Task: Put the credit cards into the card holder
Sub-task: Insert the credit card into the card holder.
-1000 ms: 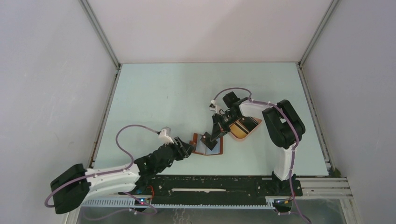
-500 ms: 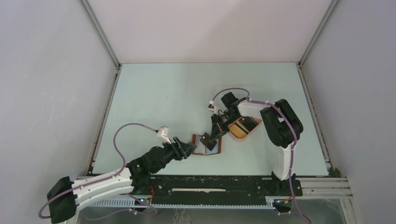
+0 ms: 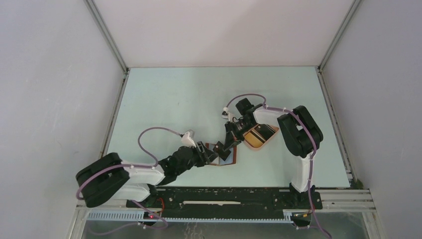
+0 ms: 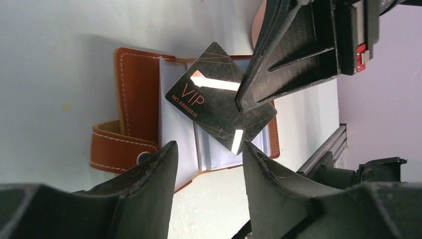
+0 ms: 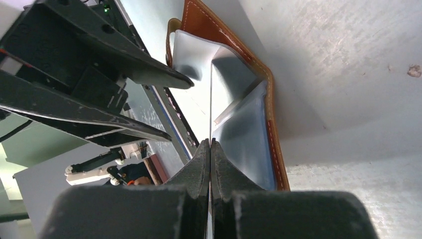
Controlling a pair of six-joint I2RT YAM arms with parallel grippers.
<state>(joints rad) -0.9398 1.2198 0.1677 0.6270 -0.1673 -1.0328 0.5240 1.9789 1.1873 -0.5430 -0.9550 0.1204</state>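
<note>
Black card (image 4: 215,105), pinched in right tool (image 5: 210,147), hangs over open card holder (image 4: 137,84).

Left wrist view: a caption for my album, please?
Shut jaws of the right arm pinch a black VIP card over the open card holder; jaws of the left arm stand apart below.

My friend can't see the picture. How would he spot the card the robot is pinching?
On the pale table, a brown leather card holder lies open. Over it the right gripper pinches a black card; unlike the holder's clear sleeves, it reads VIP in copper letters.
</note>
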